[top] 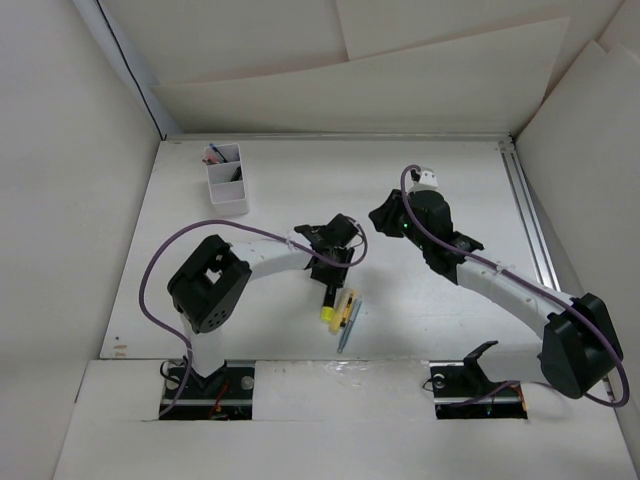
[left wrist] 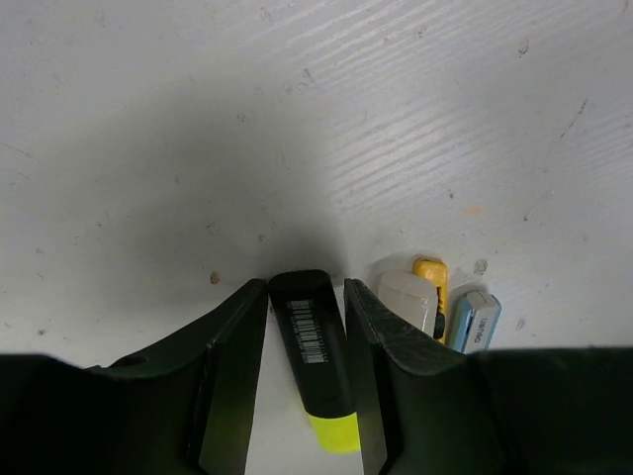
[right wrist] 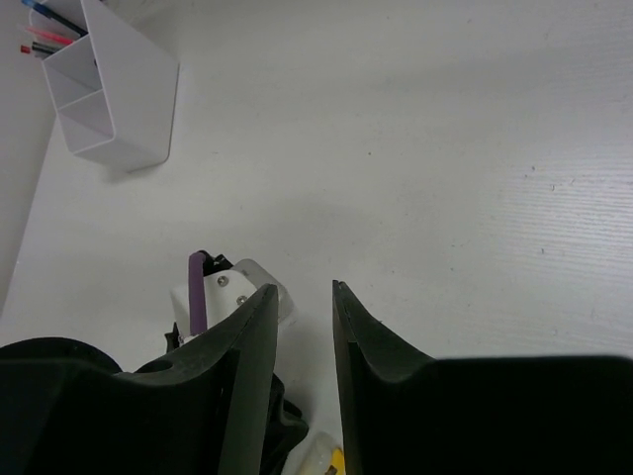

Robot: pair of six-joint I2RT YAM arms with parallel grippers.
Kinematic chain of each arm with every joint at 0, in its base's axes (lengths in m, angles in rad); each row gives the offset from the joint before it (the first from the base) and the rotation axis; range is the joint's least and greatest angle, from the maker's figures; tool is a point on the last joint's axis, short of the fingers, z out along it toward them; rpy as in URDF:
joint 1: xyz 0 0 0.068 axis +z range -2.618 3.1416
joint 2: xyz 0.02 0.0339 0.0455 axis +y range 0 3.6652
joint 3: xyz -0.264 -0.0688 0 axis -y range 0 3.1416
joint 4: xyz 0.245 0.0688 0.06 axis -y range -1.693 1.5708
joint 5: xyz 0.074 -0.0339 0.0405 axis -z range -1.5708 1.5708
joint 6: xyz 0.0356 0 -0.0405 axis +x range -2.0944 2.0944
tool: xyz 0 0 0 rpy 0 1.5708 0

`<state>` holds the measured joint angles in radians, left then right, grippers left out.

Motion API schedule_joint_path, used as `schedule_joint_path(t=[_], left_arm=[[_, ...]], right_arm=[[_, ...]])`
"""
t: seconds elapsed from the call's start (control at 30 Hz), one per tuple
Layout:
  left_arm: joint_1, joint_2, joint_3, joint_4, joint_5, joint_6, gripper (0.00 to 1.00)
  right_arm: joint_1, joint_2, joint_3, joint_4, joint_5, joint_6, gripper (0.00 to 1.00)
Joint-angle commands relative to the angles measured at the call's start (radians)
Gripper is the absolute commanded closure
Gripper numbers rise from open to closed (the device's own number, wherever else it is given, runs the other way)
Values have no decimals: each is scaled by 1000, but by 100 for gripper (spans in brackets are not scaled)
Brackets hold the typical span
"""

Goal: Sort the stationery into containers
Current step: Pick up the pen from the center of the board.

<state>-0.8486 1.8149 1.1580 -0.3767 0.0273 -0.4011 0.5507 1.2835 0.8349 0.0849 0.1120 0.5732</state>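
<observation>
Flanking the black cap of a yellow highlighter (left wrist: 315, 366), the left gripper (left wrist: 307, 289) sat snug around it, a firm grip unconfirmed; the right gripper (right wrist: 305, 297), at 2 o'clock, stood slightly parted and empty. The white container (top: 225, 185), far off at 10 o'clock, held a few pens (top: 214, 154), while a pale marker (top: 345, 304) and grey-blue pen (top: 351, 322) lay unsorted at 4 o'clock.

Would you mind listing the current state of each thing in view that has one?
left gripper: slightly open, straddling the highlighter
right gripper: slightly open, empty
highlighter: inside the left gripper, not clamped
container: upright, pens in one end compartment
blue-grey pen: lying loose on the table
</observation>
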Motion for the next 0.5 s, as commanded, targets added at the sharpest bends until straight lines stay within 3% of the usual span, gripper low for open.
schedule_joint_path(t=[0.0,0.1,0.47], left_arm=[[-36,29,51,-27,-47,2,66],[-62,64,77,-47,-87,2,67],[-63,61,57,-56,-231,-28,100]], right_arm=[[-5,-10,12,21,-14,2,65],[-5,-10,12,21,-14,2,65],[-5,-19,12,21,-14,2,65]])
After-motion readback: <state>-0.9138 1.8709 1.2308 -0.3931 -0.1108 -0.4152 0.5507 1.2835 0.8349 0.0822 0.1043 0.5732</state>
